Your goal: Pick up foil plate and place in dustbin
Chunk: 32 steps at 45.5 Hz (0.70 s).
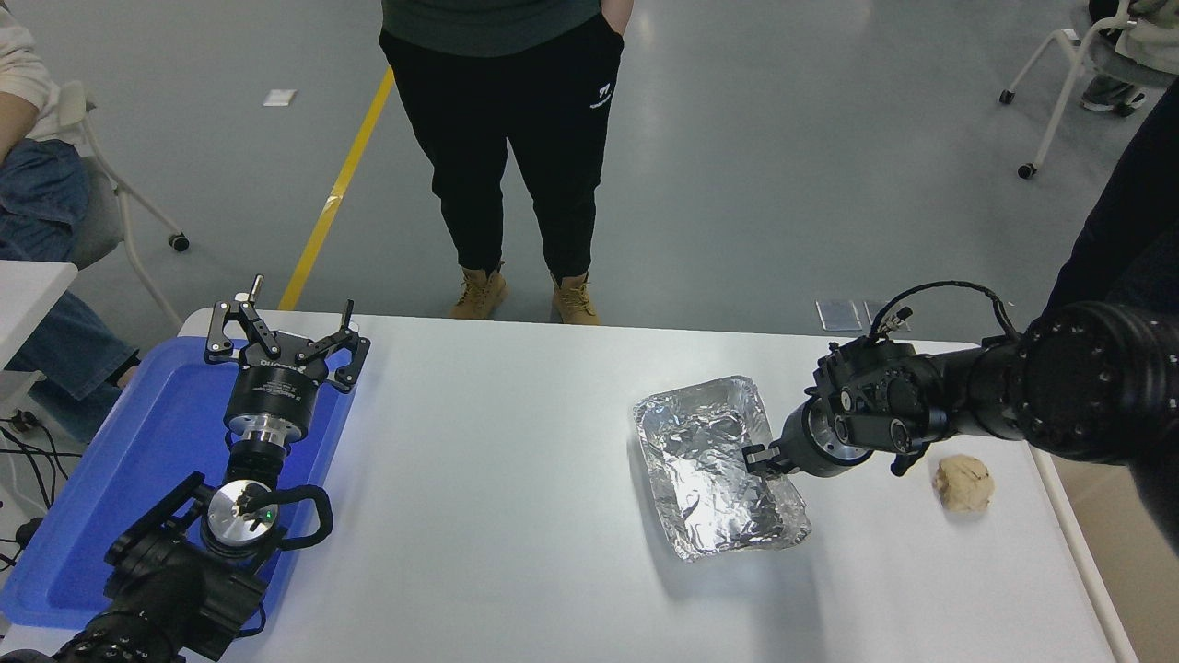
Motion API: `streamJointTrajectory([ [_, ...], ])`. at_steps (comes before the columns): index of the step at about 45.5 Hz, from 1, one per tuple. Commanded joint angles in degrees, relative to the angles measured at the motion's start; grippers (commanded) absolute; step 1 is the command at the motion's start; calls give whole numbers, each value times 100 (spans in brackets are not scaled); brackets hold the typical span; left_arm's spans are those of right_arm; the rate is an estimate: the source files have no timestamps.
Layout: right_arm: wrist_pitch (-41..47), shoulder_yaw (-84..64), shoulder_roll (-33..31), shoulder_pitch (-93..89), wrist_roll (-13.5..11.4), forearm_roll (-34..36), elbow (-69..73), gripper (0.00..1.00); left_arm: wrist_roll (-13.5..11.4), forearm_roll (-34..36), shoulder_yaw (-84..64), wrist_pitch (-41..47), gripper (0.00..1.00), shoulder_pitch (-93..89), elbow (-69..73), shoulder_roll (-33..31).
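Note:
The foil plate (709, 465), shiny and wrinkled, is on the right half of the white table (497, 479). It looks tilted, with its right side raised. My right gripper (759, 458) comes in from the right and is shut on the plate's right rim. My left gripper (281, 333) is open and parked over the blue tray at the lower left. The dustbin shows only as an off-white rim and a beige wall (1119, 562) past the table's right edge.
A small tan lump (963, 482) lies on the table right of the plate, under my right arm. A flat blue tray (157, 433) sits at the table's left edge. A person (516, 138) stands at the far side; others sit or stand at both sides.

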Motion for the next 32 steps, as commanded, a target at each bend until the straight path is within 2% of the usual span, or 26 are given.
streamJointTrajectory([
  [1,111,-83,-649,1363,0,-129,1218,0,0,0,-2,-4,100,0,0,0],
  [15,858,-654,-1414,3156,9,-288,2204,0,0,9,-1,-4,100,0,0,0],
  [32,1737,-1032,-1616,4352,0,-657,2406,0,1,9,-2,-4,100,0,0,0],
])
